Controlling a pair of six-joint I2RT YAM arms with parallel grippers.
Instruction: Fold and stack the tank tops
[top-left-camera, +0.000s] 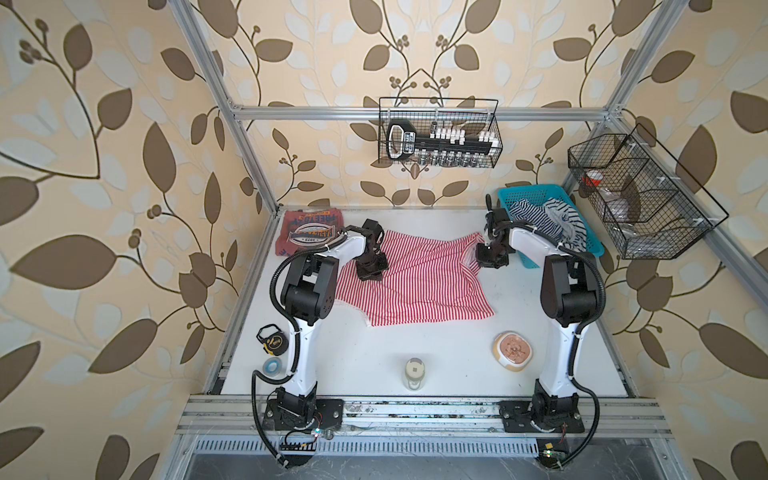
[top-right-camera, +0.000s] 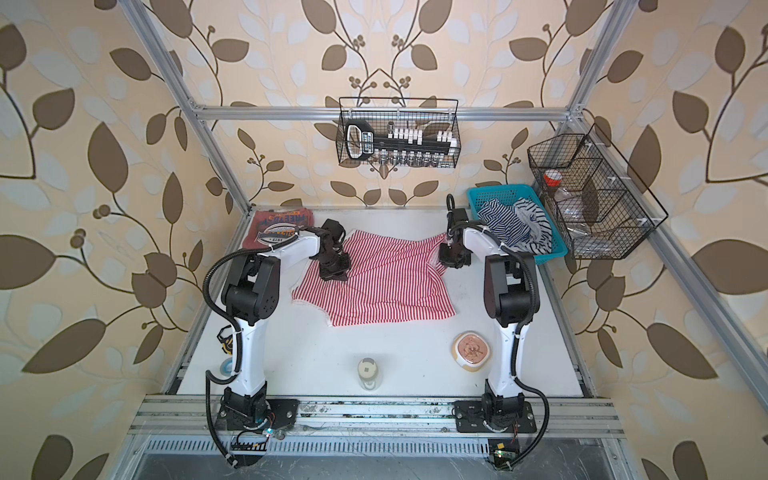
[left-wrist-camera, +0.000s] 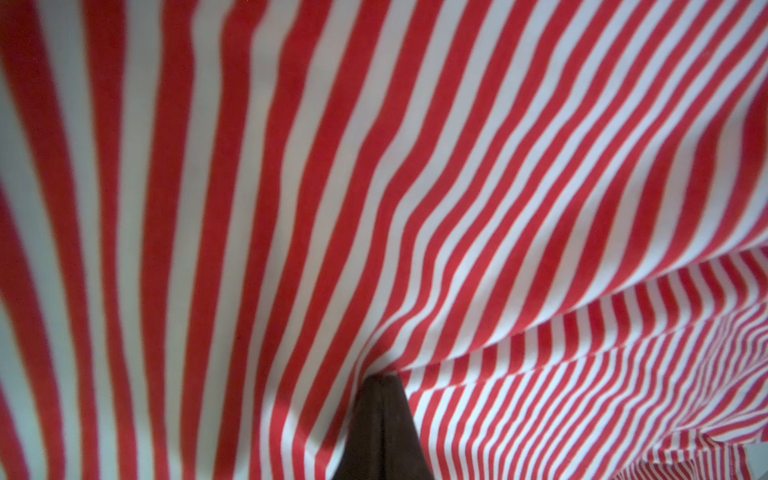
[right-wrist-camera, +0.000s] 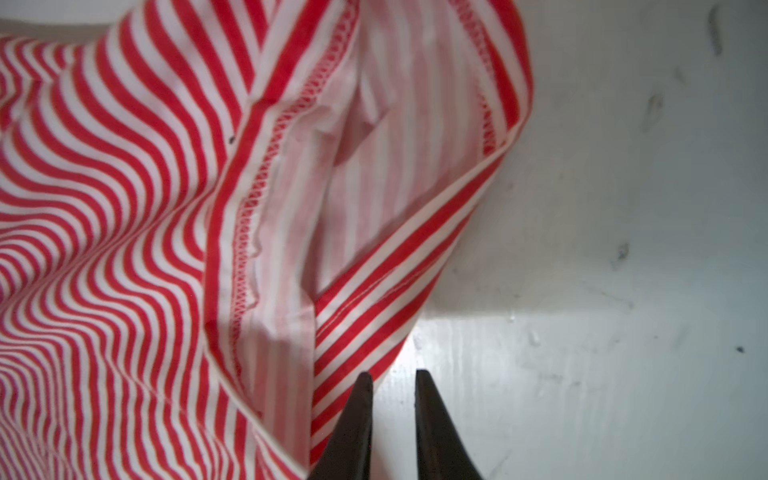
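Note:
The red-and-white striped tank top (top-left-camera: 424, 286) (top-right-camera: 386, 286) lies spread and wrinkled across the back middle of the white table in both top views. My left gripper (top-left-camera: 371, 266) (left-wrist-camera: 380, 379) is shut on a pinch of its cloth near its left side, and the stripes fan out from the tips. My right gripper (top-left-camera: 490, 259) (right-wrist-camera: 390, 374) stands slightly open just above the table at the top's far right corner. One finger touches the hem (right-wrist-camera: 374, 291); nothing lies between the fingers. The brick-red tank top (top-left-camera: 309, 232) (top-right-camera: 278, 228) lies folded in the back left corner.
A blue basket (top-left-camera: 528, 192) with navy-striped clothes stands at the back right. A bowl (top-left-camera: 513, 349) and a jar (top-left-camera: 415, 374) sit near the front. A tape measure (top-left-camera: 272, 338) and a tape roll (top-left-camera: 272, 365) lie at the left edge. Wire baskets (top-left-camera: 440, 133) hang on the frame.

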